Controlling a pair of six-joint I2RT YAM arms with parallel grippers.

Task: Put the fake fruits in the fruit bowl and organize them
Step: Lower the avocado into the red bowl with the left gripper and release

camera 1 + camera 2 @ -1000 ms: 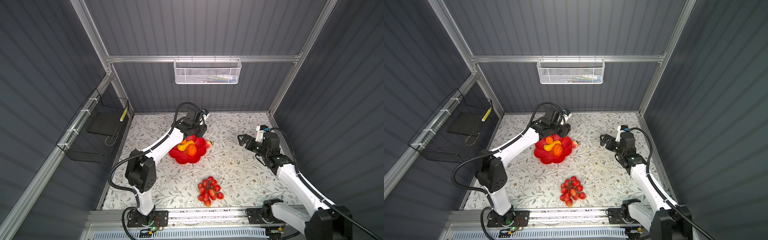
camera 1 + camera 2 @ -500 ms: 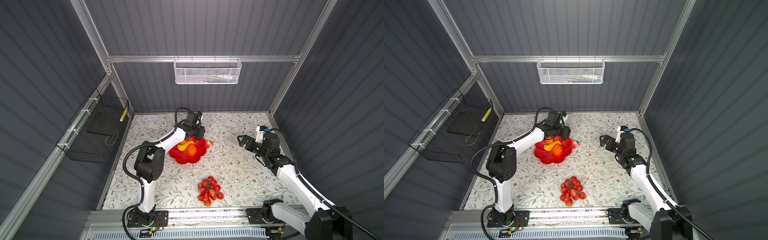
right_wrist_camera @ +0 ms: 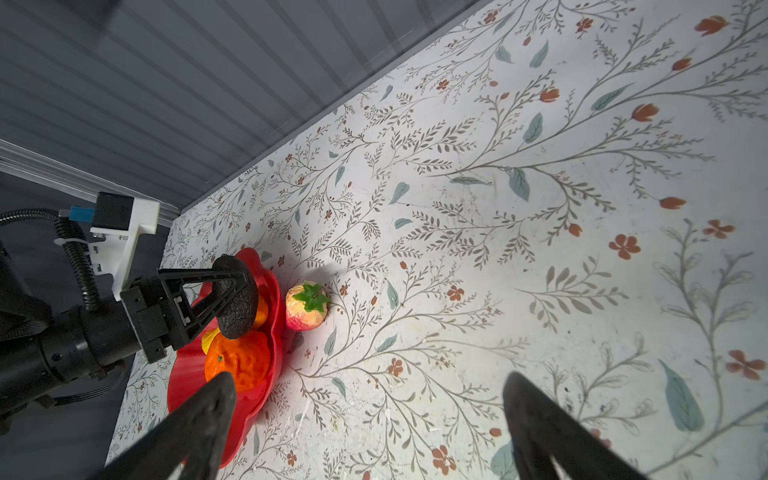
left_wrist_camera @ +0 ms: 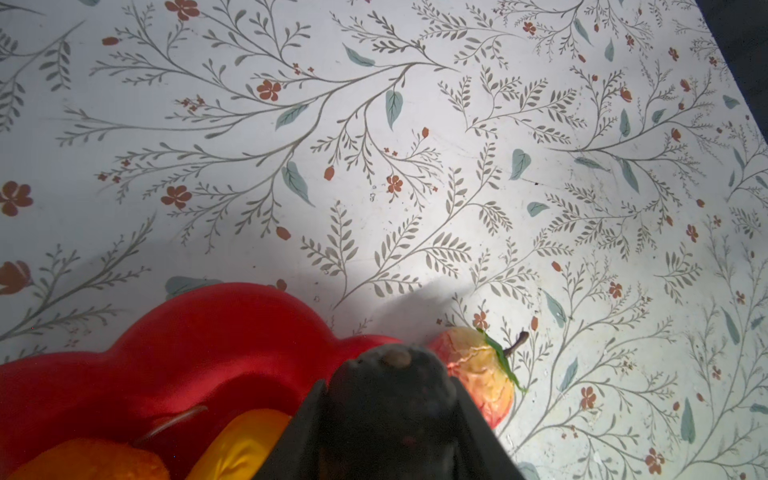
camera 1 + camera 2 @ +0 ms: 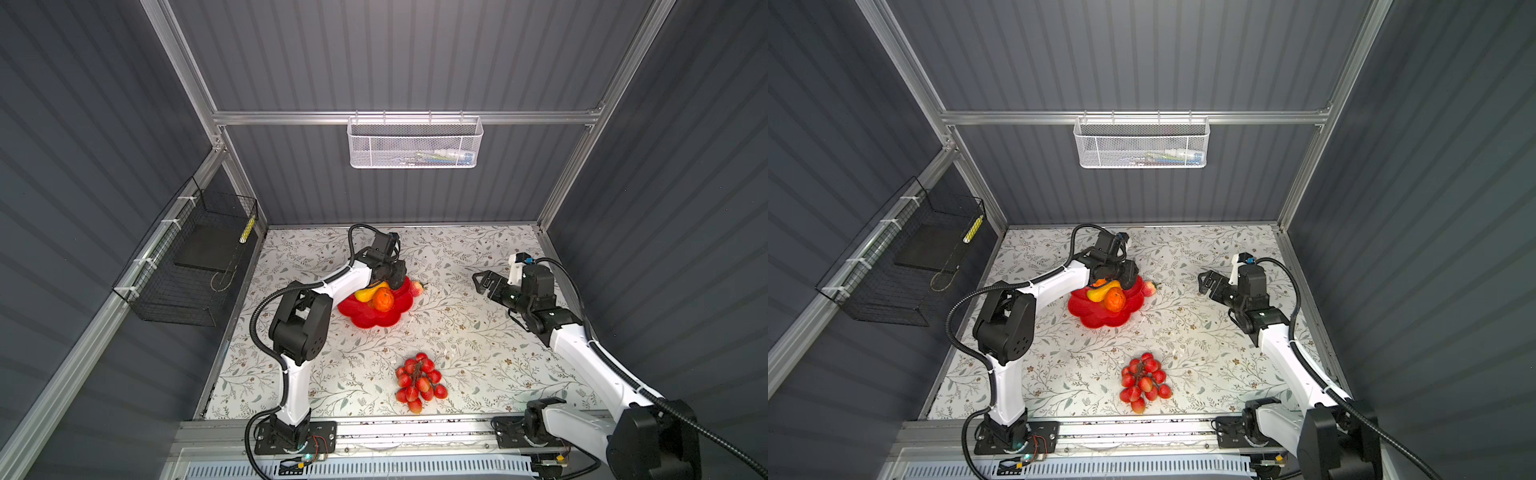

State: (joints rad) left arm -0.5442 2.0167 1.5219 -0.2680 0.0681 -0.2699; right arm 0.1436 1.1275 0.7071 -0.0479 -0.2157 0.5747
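Nearest the front edge of the bench (image 5: pixel 478 353), the red grape bunch (image 5: pixel 419 382) lies by itself on the flowered cover, well apart from everything else. Further in, left of middle, sits the fruit bowl (image 5: pixel 374 318), red and petal-rimmed. One orange (image 5: pixel 383 300) rests inside it with the yellow gourd (image 5: pixel 363 294) just beside it. A second orange (image 3: pixel 262 313) shows only as a sliver in my right wrist view. My right fingers (image 3: pixel 199 419) hang above the bench off to the right of the bowl, spread wide with nothing between them, pointing towards it. Over the bowl's far side, my left fingers (image 4: pixel 303 432) are pinching the near-black avocado (image 3: pixel 237 299) and hold it above the fruit in the bowl. I cannot tell whether it touches the second orange. The strawberry (image 3: pixel 305 313) lies on the bench just outside the bowl's far right rim, its green top turned away from the bowl. On the left wall hangs a black wire basket (image 5: pixel 187 266), and high on the back wall a white mesh basket (image 5: pixel 415 143).
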